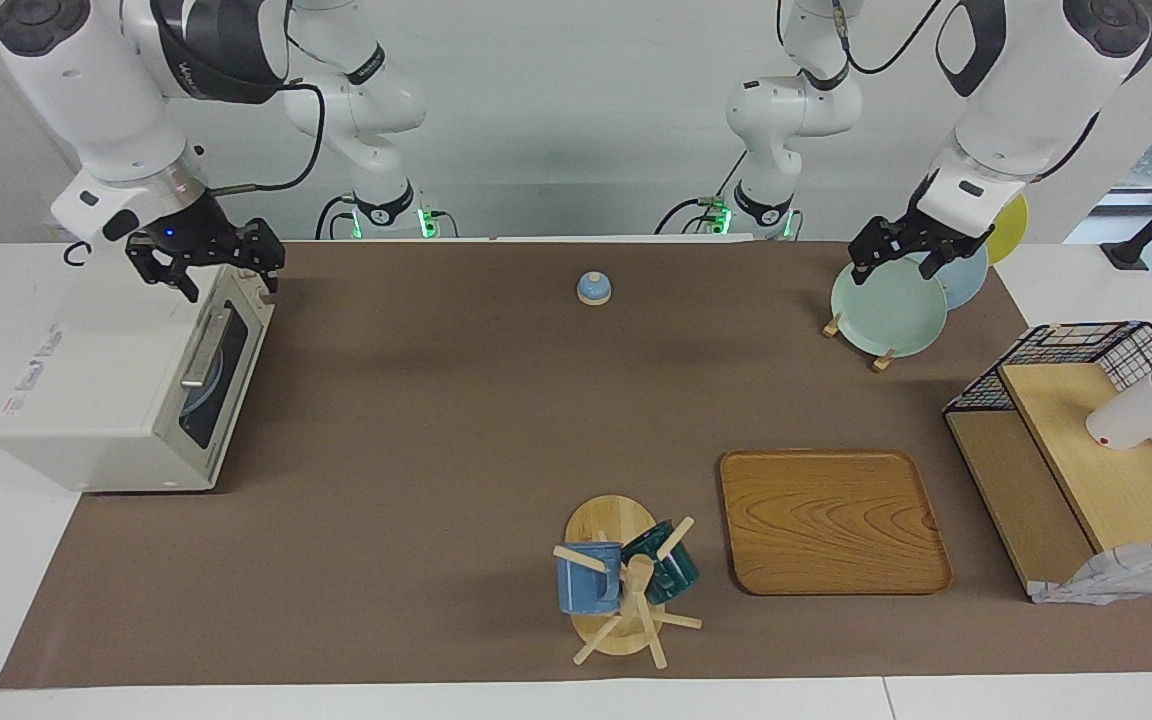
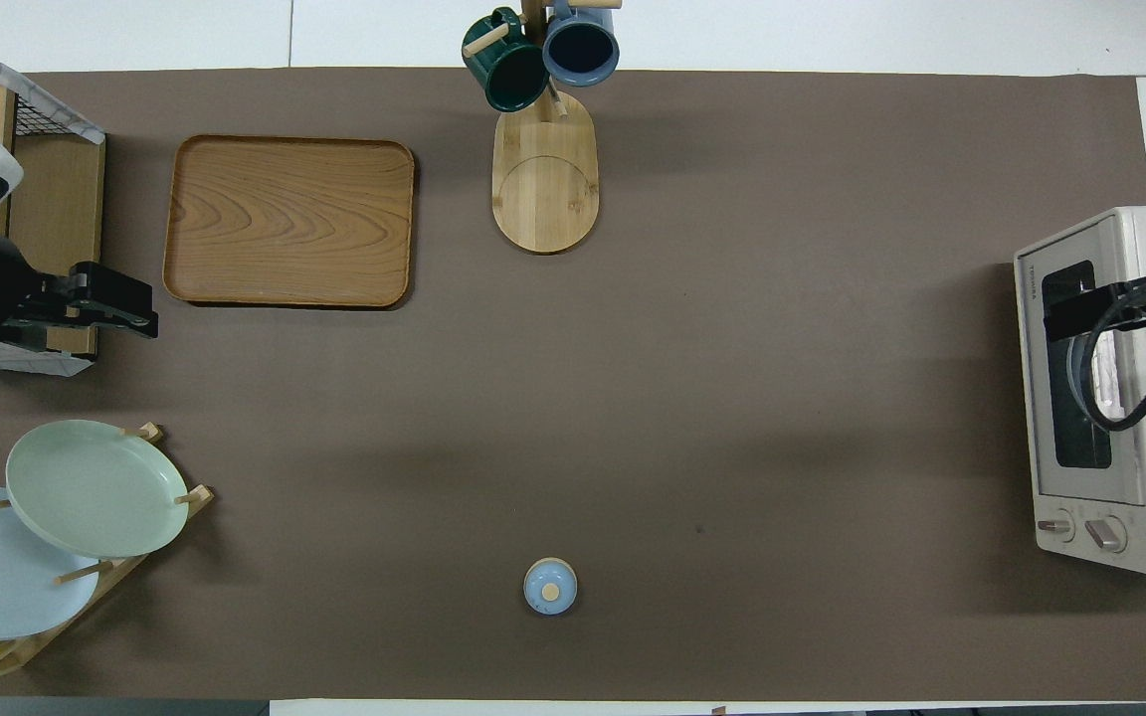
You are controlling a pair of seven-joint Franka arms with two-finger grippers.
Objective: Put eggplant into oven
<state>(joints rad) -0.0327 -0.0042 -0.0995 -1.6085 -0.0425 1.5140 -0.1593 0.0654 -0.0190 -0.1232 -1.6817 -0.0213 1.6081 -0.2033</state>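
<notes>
Right gripper, fingers apart, hangs over boxy off-white oven.

Off-white oven, door shut

Robotics laboratory, staged as a kitchen. Evidence: four white robot arms mounted at a paper-covered table, bare white walls, with toaster oven, plate rack and mug tree as props.
</notes>
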